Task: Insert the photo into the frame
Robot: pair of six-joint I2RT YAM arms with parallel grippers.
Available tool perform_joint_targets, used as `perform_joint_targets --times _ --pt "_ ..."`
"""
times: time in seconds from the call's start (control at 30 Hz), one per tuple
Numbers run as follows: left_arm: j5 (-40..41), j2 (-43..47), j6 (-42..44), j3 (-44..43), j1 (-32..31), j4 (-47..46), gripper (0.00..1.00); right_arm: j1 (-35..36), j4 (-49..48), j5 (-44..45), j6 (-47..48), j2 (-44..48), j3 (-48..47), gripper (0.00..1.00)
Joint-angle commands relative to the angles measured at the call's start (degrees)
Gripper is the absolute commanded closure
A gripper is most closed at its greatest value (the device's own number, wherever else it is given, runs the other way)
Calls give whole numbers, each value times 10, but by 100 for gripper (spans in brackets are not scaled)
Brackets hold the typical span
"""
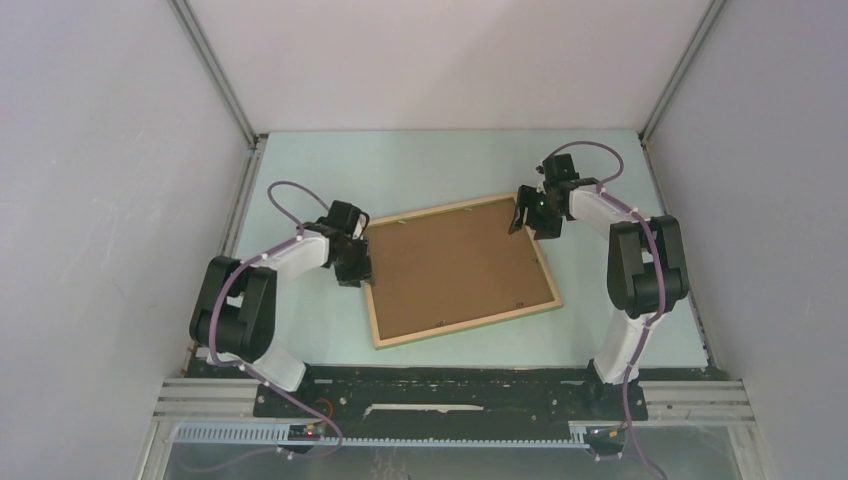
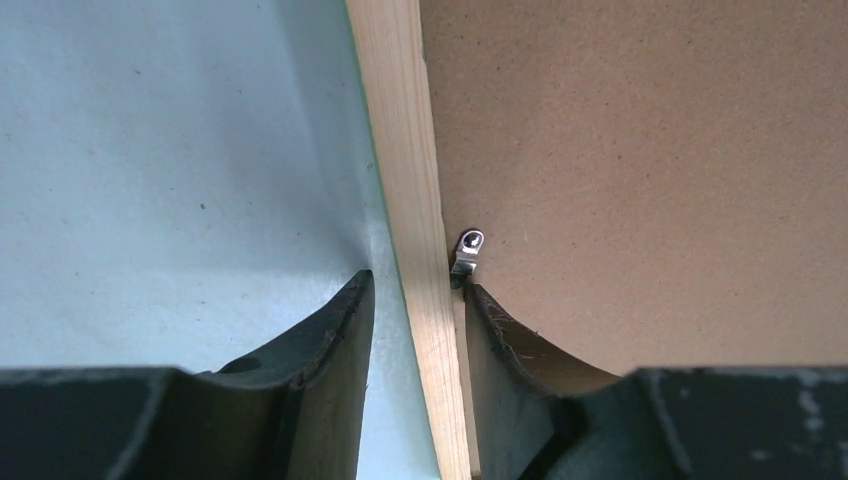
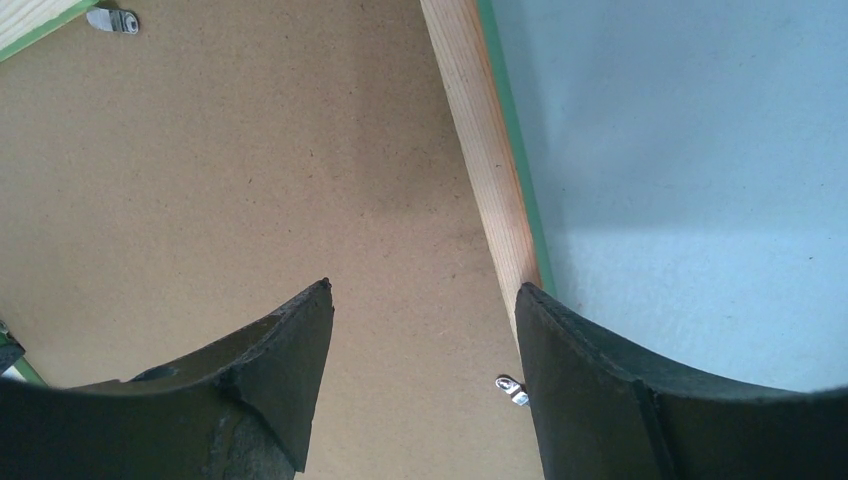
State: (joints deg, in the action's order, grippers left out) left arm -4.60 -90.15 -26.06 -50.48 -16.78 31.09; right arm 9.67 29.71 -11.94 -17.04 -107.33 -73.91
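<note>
The frame (image 1: 460,322) lies flat mid-table with its pale wood face up; a green edge shows under its rail in the right wrist view (image 3: 480,130). A plain brown board (image 1: 455,265) fills it. The photo is not in view. My left gripper (image 1: 355,262) has closed on the frame's left rail (image 2: 410,150), its (image 2: 415,285) right finger against the rail's inner side by a small metal clip (image 2: 468,250). My right gripper (image 1: 525,222) is open over the board's far right corner, its (image 3: 425,290) right finger above the rail.
Small metal clips (image 3: 512,390) sit along the inner edge of the rails, with another at the far rail (image 3: 112,20). The pale green table (image 1: 420,165) is walled at the left, right and back. The arm bases stand at the near edge.
</note>
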Motion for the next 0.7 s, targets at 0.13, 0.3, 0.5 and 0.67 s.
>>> perform_joint_targets --times 0.13,0.3,0.5,0.67 --pt "31 -28 -9 -57 -3 8 61 1 -10 -17 10 14 12 26" --pt "32 -40 -6 -70 -3 19 60 1 -8 -19 12 17 12 26" --pt "44 -49 -6 -80 -4 25 66 1 -9 -22 12 18 14 26" --pt "61 -49 -9 -78 -4 22 78 1 -8 -22 14 19 15 26"
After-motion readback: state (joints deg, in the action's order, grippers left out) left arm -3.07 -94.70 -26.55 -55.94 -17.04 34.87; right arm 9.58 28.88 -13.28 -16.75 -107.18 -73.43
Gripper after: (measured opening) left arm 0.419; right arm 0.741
